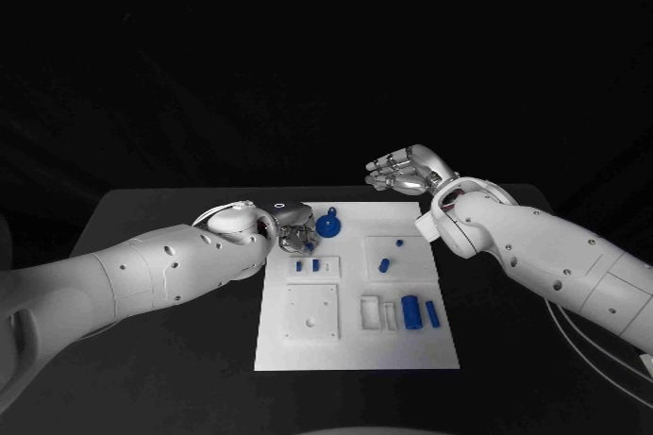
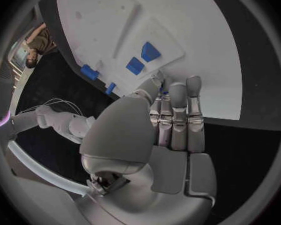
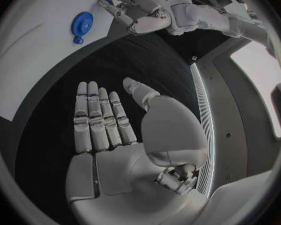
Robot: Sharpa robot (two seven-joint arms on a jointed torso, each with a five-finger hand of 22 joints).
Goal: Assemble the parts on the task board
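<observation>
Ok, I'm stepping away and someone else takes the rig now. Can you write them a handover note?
Left hand: over the task board's far left corner, fingers down beside the blue gear-like part; whether it holds anything cannot be told.
Right hand: open, holding nothing, raised beyond the board's far right corner.
Parts: small blue pieces lie across the board's recesses.
Done: nothing visibly finished.
Left: assembling the parts.

The task board [image 1: 357,286] is a white rectangular plate lying flat mid-table, long side running from 12 to 6 o'clock. At its 12 o'clock end sits a round blue wheel-like part [image 1: 328,226]. Two small blue blocks [image 1: 308,264] sit side by side left of centre; a short blue peg [image 1: 385,263] lies near the middle. Toward 4 o'clock — two upright blue bars [image 1: 421,313], close together.
</observation>
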